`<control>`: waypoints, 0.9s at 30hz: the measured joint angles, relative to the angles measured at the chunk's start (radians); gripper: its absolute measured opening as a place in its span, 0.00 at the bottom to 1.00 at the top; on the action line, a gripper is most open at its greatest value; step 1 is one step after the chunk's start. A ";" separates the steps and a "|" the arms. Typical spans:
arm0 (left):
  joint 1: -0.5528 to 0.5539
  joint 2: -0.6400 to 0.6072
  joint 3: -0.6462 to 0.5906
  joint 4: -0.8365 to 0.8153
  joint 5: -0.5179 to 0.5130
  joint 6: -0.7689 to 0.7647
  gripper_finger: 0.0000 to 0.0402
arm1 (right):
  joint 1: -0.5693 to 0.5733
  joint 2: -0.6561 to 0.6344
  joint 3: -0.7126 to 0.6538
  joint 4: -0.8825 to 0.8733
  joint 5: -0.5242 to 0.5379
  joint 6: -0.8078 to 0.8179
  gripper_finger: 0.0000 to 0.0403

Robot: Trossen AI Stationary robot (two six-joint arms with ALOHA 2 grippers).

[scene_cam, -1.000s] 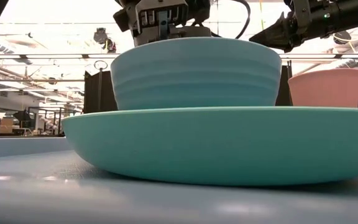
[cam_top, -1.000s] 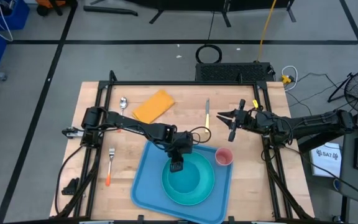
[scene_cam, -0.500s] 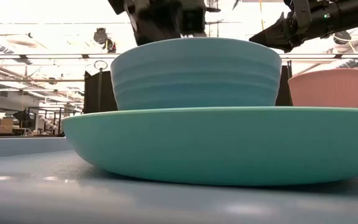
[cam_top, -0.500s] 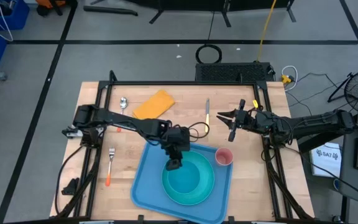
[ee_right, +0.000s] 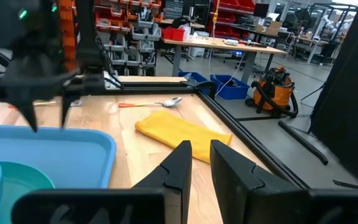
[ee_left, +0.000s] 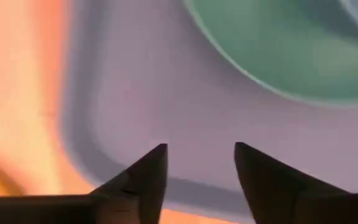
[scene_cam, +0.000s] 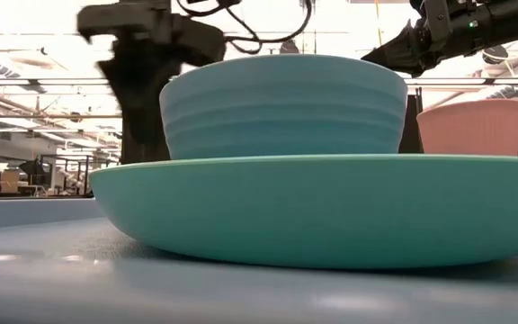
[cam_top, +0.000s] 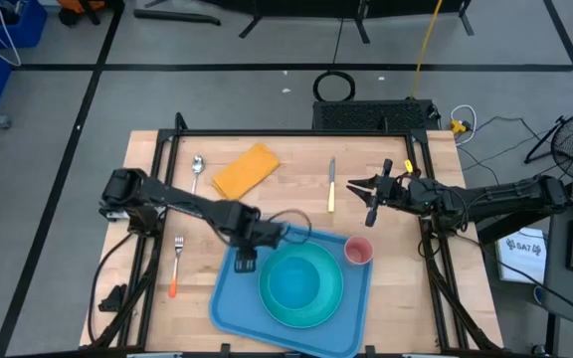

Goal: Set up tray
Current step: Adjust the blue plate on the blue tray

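Here the left pincer [cam_top: 246, 261] hovers over the tray's [cam_top: 229, 298] far-left corner, fingers apart and seemingly holding nothing. The right pincer [cam_top: 358, 187] waits above the worktop [cam_top: 152, 288], fingers narrowly parted.

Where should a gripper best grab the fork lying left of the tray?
Probably from straight above, across the orange handle end of the fork. It lies flat on the table, long axis front to back, apart from the tray, so fingers should close across its width. The left gripper is nearest.
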 joint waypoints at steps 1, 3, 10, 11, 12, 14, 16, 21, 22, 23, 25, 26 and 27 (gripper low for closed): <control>-0.012 0.000 -0.023 0.012 0.012 0.004 0.41 | 0.000 0.000 0.000 0.000 0.000 0.000 0.12; -0.033 0.000 -0.065 0.022 0.024 -0.003 0.31 | 0.000 0.000 0.000 0.000 0.000 -0.001 0.12; -0.054 0.001 -0.153 0.112 0.020 -0.103 0.03 | 0.000 0.000 0.000 0.008 0.000 -0.001 0.12; -0.054 0.001 -0.164 0.149 0.022 -0.102 0.03 | 0.000 0.000 0.000 0.008 0.000 0.001 0.12; -0.054 0.001 -0.175 0.186 0.027 -0.094 0.02 | 0.000 0.000 0.000 0.008 0.000 0.002 0.12; -0.054 0.001 -0.194 0.242 0.035 -0.074 0.01 | 0.000 0.000 0.000 0.008 0.000 0.002 0.12; -0.054 0.001 -0.202 0.276 0.023 -0.057 0.01 | 0.000 0.000 0.000 0.011 0.000 0.002 0.12; -0.038 0.001 -0.205 0.294 -0.051 -0.041 0.01 | 0.000 0.000 0.000 0.016 0.000 0.002 0.12; -0.031 0.001 -0.205 0.295 -0.070 -0.034 0.01 | 0.000 0.000 0.000 0.016 0.000 0.002 0.12; -0.023 0.001 -0.205 0.299 -0.089 -0.025 0.01 | 0.000 0.000 0.000 0.016 0.000 0.002 0.12; -0.003 0.001 -0.205 0.325 -0.118 -0.017 0.01 | 0.000 0.000 0.000 0.016 0.000 0.002 0.12; 0.008 0.001 -0.205 0.348 -0.122 -0.008 0.01 | 0.000 0.000 0.000 0.016 0.000 0.002 0.12; 0.019 0.001 -0.205 0.374 -0.123 0.002 0.00 | 0.000 0.000 0.000 0.016 0.000 0.002 0.12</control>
